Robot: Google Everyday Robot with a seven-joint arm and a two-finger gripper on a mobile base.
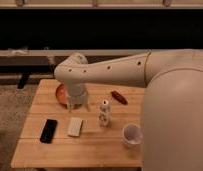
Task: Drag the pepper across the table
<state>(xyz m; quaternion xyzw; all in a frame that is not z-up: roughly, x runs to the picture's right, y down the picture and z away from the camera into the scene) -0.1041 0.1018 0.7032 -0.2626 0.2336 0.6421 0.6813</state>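
1. Currently the small, glossy dark red chili-like pepper (119, 97) lies flat on the light wooden butcher-block table (95, 142), towards its far right part, just left of the robot's big white arm.
2. Over the table's left-centre hangs the gripper (78, 106), pointing down, just beside the round orange bowl (60, 93) and well apart from the pepper. Its jaws look spread, with nothing between them.
3. Between gripper and pepper stands a small white patterned bottle (104, 112), upright; a white cup (131, 135) sits nearer the front edge.
4. Handling, as a judgement: the pepper should be very light, firm but not hard, with a slick skin. It may roll or swivel if pushed at one end.
5. Best hold is probably across the middle of its length, jaws closing on the narrow sides, pressed gently so that the skin is not bruised.
6. Dragging needs light downward contact; the bottle, tall and narrow, could tip if brushed.
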